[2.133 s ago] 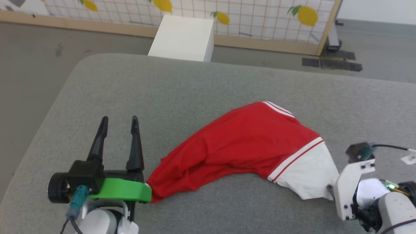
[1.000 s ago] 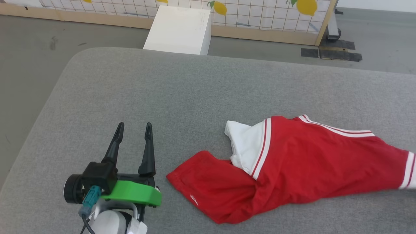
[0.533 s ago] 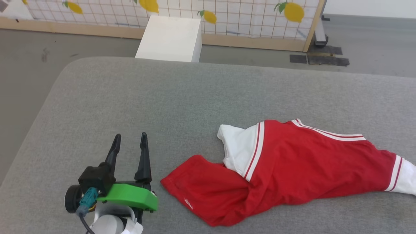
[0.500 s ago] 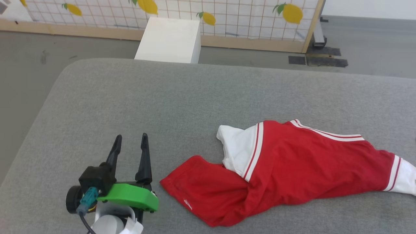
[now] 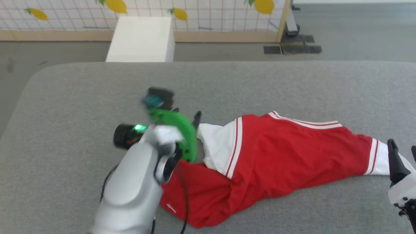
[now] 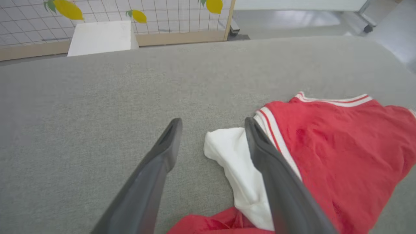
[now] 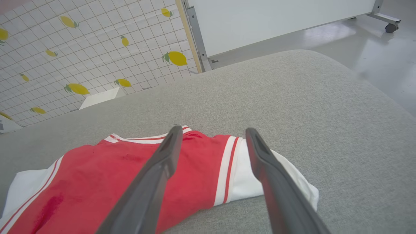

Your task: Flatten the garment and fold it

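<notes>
Covering most of the head view, a grey padded table (image 5: 97,84) carries the shirt (image 5: 292,156), which lies rumpled from the table's middle out to the robot's right, nearer the front edge than the back. Its long axis runs left to right across the table: the red hem end points to the near left, and the right sleeve (image 5: 378,159), white with striped trim, points to the far right. The striped collar edge (image 5: 305,123) faces the back of the table. Beyond the table stand a lemon-print screen (image 5: 211,13) and a white box (image 5: 139,39). The left gripper (image 6: 213,123) is over the left sleeve (image 6: 234,156), a white flap folded against the red cloth. Its fingers are spread wide with the sleeve's tip between them; whether they touch it I cannot tell. The right gripper (image 7: 213,130) sits at the right sleeve, fingers likewise apart. A small white logo (image 5: 170,208) shows near the hem.
</notes>
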